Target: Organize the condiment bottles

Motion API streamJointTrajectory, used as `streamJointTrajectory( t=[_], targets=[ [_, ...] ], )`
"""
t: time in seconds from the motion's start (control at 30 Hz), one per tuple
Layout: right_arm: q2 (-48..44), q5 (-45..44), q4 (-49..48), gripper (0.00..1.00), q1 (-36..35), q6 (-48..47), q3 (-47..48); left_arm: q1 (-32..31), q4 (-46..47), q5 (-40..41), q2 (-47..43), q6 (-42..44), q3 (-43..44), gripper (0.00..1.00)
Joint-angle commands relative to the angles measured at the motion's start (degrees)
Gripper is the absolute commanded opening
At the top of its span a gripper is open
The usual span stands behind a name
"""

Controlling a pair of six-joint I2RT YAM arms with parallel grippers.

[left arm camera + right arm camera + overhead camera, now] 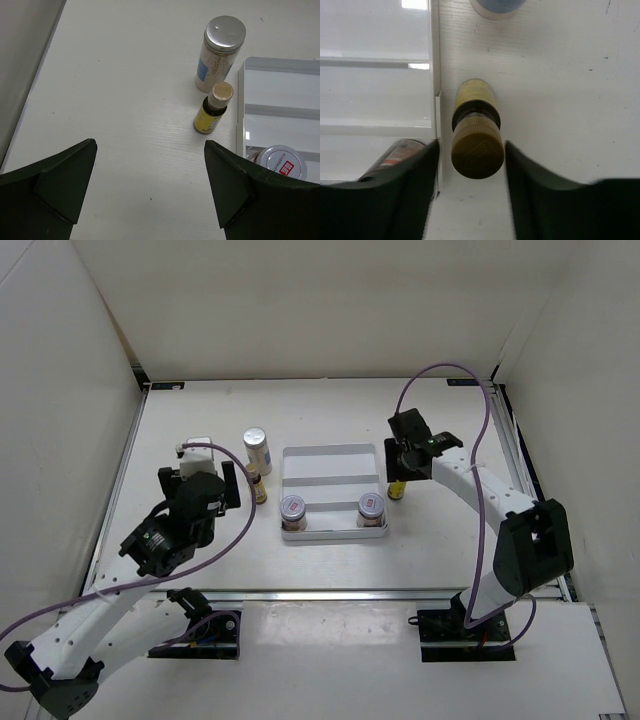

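Observation:
A white silver-lidded shaker (257,447) (220,52) and a slim yellow bottle (258,486) (212,111) stand left of the white ribbed tray (330,457). Two squat jars (293,509) (371,506) stand in the tray's near compartment. A second yellow bottle (397,489) (476,130) stands just right of the tray. My right gripper (405,462) (472,170) is open with its fingers either side of this bottle's dark cap, with narrow gaps. My left gripper (198,475) (150,190) is open and empty over bare table, short of the left pair.
The tray's far and middle compartments (375,30) hold nothing. A round bluish container (497,5) shows cut off at the top edge of the right wrist view. White walls enclose the table on three sides, and a metal rail (510,455) runs along the right edge.

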State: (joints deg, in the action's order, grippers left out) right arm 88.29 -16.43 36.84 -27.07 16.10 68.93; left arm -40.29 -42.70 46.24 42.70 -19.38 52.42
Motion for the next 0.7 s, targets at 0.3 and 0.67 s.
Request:
streamJointTrajectory(
  t=[0.3, 0.67],
  targets=[
    [0.7, -2.8, -1.4, 0.74, 0.2, -0.4, 2.4, 0.2, 1.4, 1.4, 0.4, 1.4, -0.4, 1.0],
    [2.6, -5.6, -6.8, 0.58, 0.2, -0.4, 0.9, 0.2, 1.9, 1.4, 0.9, 1.4, -0.4, 1.0]
  ],
)
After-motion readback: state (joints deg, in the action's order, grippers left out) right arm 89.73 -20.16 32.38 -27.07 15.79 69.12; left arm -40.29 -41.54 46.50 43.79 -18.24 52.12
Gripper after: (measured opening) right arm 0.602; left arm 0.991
